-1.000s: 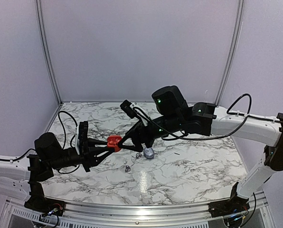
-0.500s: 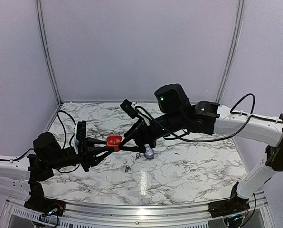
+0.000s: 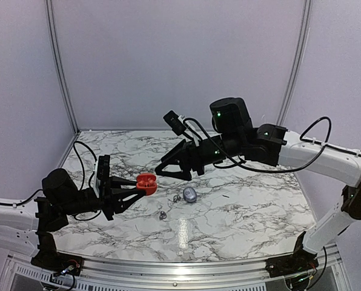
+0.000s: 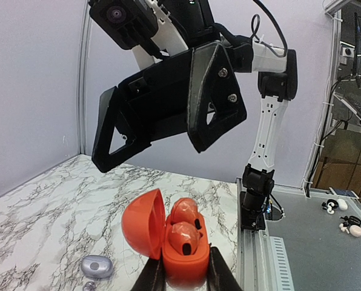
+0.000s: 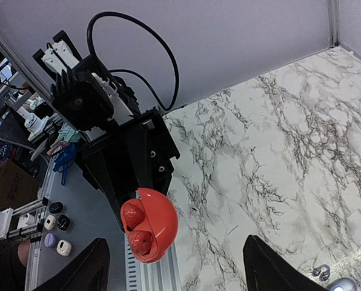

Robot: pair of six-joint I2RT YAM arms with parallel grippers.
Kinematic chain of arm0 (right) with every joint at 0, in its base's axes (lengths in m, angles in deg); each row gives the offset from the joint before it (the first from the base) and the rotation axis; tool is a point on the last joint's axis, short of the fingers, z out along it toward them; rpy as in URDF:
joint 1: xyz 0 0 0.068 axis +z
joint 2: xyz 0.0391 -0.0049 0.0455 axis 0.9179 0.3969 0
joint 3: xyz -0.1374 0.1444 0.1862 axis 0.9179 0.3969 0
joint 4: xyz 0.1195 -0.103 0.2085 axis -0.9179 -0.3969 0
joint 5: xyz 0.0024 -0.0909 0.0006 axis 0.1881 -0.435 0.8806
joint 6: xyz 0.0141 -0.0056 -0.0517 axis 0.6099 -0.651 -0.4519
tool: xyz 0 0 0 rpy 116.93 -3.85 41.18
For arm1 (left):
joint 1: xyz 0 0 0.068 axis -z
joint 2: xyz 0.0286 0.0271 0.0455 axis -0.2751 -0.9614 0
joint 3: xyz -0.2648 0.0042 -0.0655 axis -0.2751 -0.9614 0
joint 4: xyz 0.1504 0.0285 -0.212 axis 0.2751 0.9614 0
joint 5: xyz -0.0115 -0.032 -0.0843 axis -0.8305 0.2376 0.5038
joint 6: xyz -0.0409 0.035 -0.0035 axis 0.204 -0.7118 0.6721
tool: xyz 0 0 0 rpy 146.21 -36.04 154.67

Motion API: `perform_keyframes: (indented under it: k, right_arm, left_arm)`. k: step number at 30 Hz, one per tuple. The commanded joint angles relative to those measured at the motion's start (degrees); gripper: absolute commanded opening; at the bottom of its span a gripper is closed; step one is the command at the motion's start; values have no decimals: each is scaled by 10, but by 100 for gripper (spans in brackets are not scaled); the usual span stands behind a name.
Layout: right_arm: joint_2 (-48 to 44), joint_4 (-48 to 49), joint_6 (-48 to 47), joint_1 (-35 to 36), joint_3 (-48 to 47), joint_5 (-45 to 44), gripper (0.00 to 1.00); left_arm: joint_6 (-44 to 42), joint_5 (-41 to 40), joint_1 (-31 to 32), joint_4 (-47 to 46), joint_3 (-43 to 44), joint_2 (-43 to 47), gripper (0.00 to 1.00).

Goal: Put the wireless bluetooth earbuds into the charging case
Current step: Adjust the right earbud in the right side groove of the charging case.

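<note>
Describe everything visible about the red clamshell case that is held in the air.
The glossy red plastic clamshell case is open, its rounded lid hinged back to one side. Two red earbuds sit side by side in its base. The left gripper pinches the base from both sides, holding it above the marble table; nothing else touches it.

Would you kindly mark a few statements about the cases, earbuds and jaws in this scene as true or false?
1. The left jaws hold the red case with its lid open. True.
2. The red case is empty. False: two red earbuds sit in it.
3. The right jaws grip the grey case. False: they stand open in the air, and the grey case lies on the table.
4. Silvery earbuds lie loose on the table near the grey case. True.
</note>
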Motion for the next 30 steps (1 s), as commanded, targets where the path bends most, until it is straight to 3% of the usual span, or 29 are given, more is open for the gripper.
perform_keyframes:
  k: [1, 23, 30]
  right_arm:
    - [15, 19, 11, 4, -10, 18, 76]
    - [45, -10, -6, 28, 5, 20, 71]
    - [15, 13, -22, 29, 8, 46, 74]
  left_arm:
    - [-7, 10, -3, -30, 4, -4, 0]
    - [-7, 10, -3, -30, 5, -3, 0]
    - [-5, 6, -3, -32, 5, -15, 0]
